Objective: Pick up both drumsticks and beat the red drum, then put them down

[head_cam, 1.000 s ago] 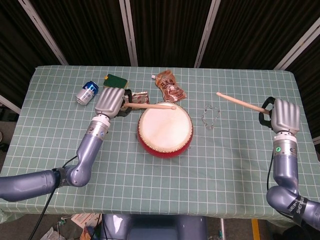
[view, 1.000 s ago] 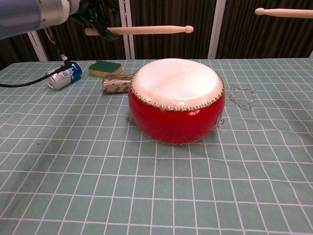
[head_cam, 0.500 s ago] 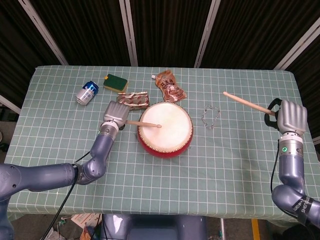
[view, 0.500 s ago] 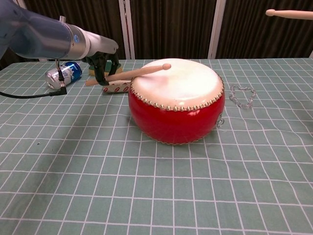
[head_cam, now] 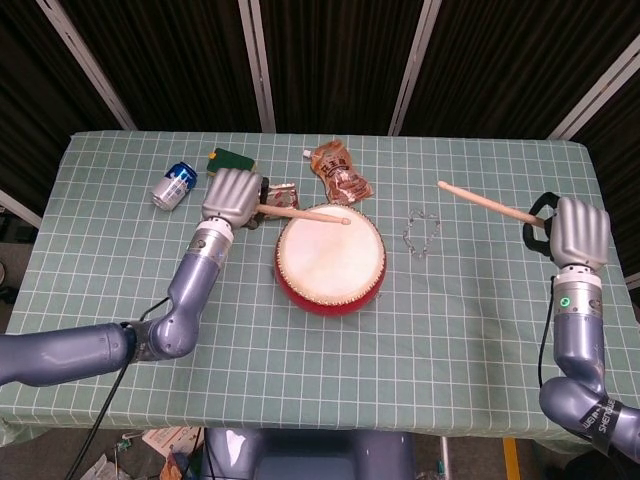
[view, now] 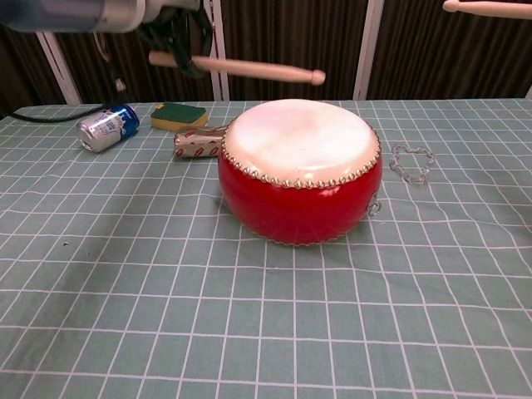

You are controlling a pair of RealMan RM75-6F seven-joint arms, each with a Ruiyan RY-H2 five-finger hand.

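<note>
Head view: soda can (head_cam: 174, 185) label unreadable

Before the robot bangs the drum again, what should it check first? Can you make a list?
1. Left hand holds its drumstick: ok.
2. Right hand holds the other drumstick: ok.
3. Left stick's tip is raised above the red drum, not touching it: ok.
4. White drum top has nothing lying on it: ok.
5. Right stick is over the drum: not ok, it points over the table beside the drum.
6. How tightly each hand grips: cannot tell.
</note>
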